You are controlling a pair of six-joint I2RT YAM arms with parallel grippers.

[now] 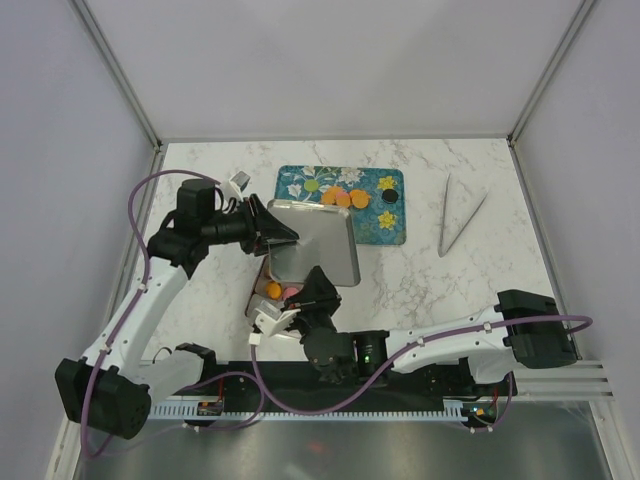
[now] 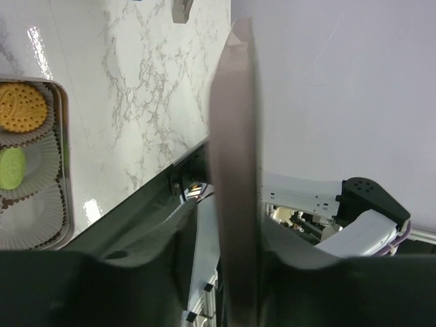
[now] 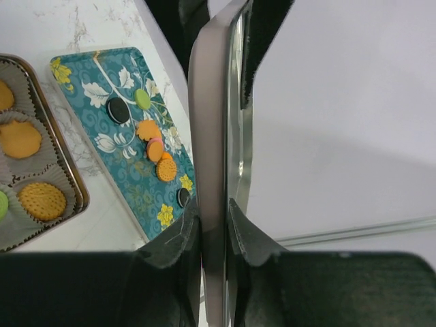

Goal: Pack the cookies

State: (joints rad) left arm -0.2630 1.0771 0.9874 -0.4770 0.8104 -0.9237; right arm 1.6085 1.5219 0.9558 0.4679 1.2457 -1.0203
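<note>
A square metal lid [image 1: 315,240] hangs tilted over the open cookie tin [image 1: 262,305]. My right gripper [image 1: 318,285] is shut on the lid's near rim [image 3: 211,136], with both pads pressed against it. At the lid's left edge [image 2: 235,136], my left gripper [image 2: 228,231] straddles the rim with a gap on one side, so it is open. Loose cookies [image 1: 340,198], orange, green and black, lie on the teal tray [image 1: 385,225]. Inside the tin sit cookies in paper cups: an orange one [image 2: 22,107], a green one [image 2: 10,167] and another orange one [image 3: 41,199].
Metal tweezers [image 1: 455,220] lie on the marble table to the right of the tray. The grey enclosure walls close in on the left, back and right. A black rail runs along the near edge by the arm bases.
</note>
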